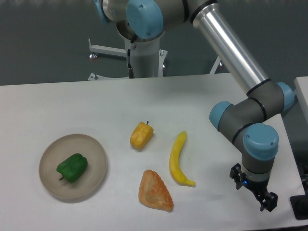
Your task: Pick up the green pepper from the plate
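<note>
Green pepper (pixel 72 167) lay untouched on the plate (pixel 96 154); my gripper (pixel 255 193), fully open, needed a long reach across first.

Bright even overhead light, soft faint shadows, sharp focus

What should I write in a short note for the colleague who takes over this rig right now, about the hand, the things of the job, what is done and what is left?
Hand: low over the table's right front corner, holding nothing; it is fully open.
Green pepper: lies on the plate, at the left front of the table, far from the hand.
Between them, not part of the job: yellow-orange pepper, banana, triangular pastry.
Done: nothing yet; the pepper is untouched.
Left: bring the hand across to the plate, grasp the green pepper, lift it off.
</note>
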